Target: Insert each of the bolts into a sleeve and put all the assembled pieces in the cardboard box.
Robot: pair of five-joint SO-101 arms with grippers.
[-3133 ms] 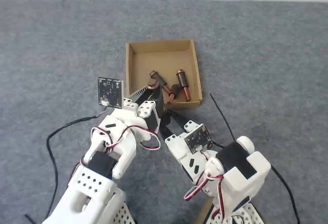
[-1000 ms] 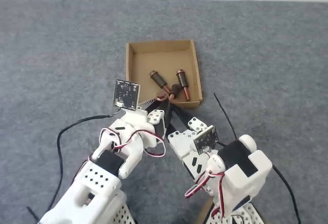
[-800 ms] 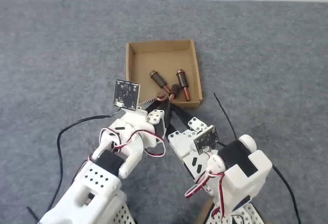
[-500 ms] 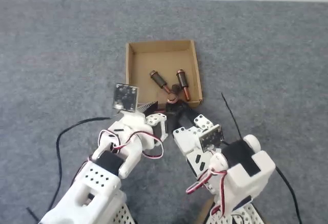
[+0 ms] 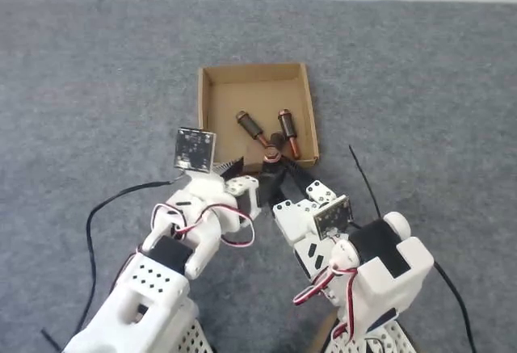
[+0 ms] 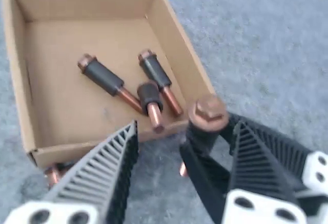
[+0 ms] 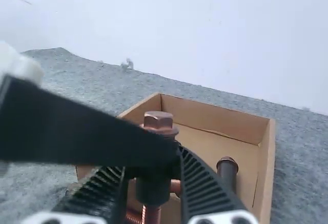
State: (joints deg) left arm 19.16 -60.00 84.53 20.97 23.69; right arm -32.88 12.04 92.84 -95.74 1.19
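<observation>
The cardboard box [image 5: 250, 69] holds three sleeved bolts [image 5: 252, 127] [image 5: 287, 133] [image 5: 275, 141], the same three in the left wrist view [image 6: 102, 75] [image 6: 156, 73] [image 6: 149, 98]. My right gripper [image 5: 276, 169] [image 7: 152, 168] is shut on another sleeved bolt [image 5: 272, 155] [image 7: 158, 122], held upright at the box's near wall [image 7: 220, 121]. My left gripper [image 5: 245, 174] stands open just left of it, jaws wide apart in its wrist view. There the held bolt's copper head [image 6: 207, 112] rises between the jaws. A copper bolt end [image 6: 54, 174] lies outside the box wall [image 6: 179, 44].
Grey carpet [image 5: 420, 86] covers the table around the box. A black cable [image 5: 359, 179] trails from the right arm and another [image 5: 101, 208] loops beside the left arm. A white wall [image 7: 205, 29] stands beyond the far edge.
The sleeved bolt has shifted right along the box's near wall with my right gripper. My left gripper has come down and opened wide beside it.
</observation>
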